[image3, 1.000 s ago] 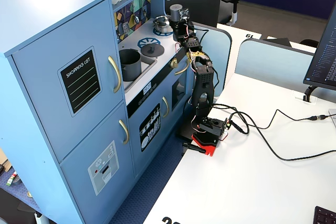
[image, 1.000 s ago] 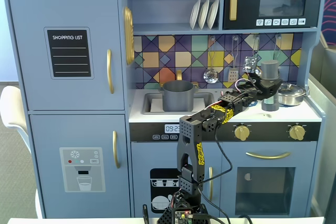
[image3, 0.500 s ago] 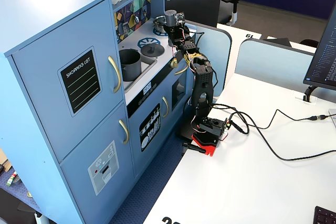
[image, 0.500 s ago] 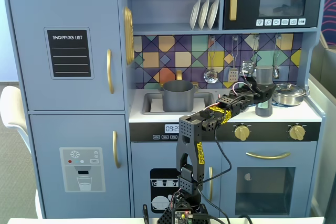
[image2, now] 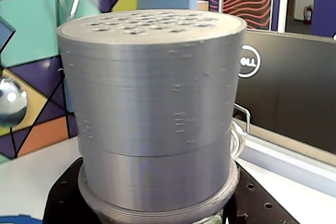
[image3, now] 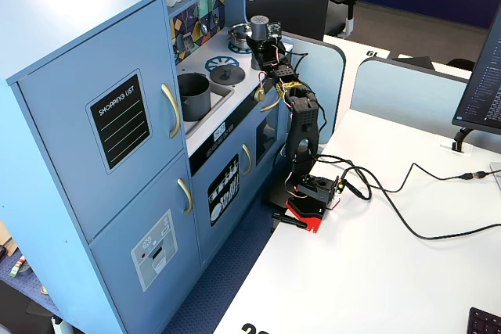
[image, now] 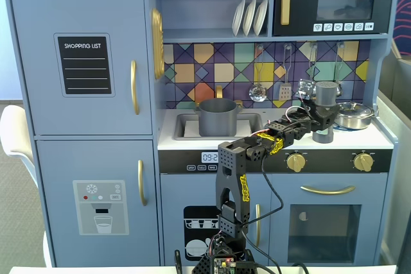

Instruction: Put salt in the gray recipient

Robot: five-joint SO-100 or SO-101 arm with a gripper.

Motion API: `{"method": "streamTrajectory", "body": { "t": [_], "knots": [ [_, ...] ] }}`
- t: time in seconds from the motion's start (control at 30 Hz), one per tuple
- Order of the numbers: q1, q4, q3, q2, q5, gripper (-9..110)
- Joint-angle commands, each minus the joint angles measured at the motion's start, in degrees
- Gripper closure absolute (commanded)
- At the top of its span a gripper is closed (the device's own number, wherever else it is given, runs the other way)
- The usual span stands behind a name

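Note:
The salt shaker (image: 326, 93) is a gray cylinder with a perforated top. It stands upright in my gripper (image: 324, 112), on the right end of the toy kitchen's counter. In the wrist view the shaker (image2: 157, 103) fills the frame, with the black jaws hugging its flanged middle on both sides; my gripper (image2: 157, 205) is shut on it. It also shows in the other fixed view (image3: 259, 27). The gray pot (image: 218, 117) sits in the sink, left of the gripper, and appears in a fixed view (image3: 193, 93) too.
A steel pan (image: 354, 115) sits on the counter right of the gripper. The shaker's dark gray lower part stands on the counter below it. A ladle (image: 258, 92) and spatula (image: 284, 91) hang on the backsplash. A Dell monitor (image3: 286, 5) stands behind the kitchen.

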Motion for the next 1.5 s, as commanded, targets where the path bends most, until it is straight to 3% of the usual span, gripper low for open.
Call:
{"method": "streamTrajectory", "body": {
  "t": [0.0,0.27,0.57,0.9,0.97,1.17,1.27,1.4,1.47],
  "knots": [
    [1.49,-1.23,0.09,4.66,3.60,71],
    [2.29,1.23,4.13,9.58,2.99,58],
    [3.25,15.29,20.04,31.82,0.97,56],
    [-3.34,51.68,27.86,56.51,-0.18,76],
    [-6.77,60.21,28.39,59.50,-4.66,84],
    [-22.32,80.33,31.38,70.49,-1.32,95],
    [-30.94,84.11,35.68,74.53,-1.23,100],
    [-37.97,83.58,46.32,77.08,-11.95,101],
    [-40.43,81.30,52.21,77.96,-9.93,101]
  ]
}}
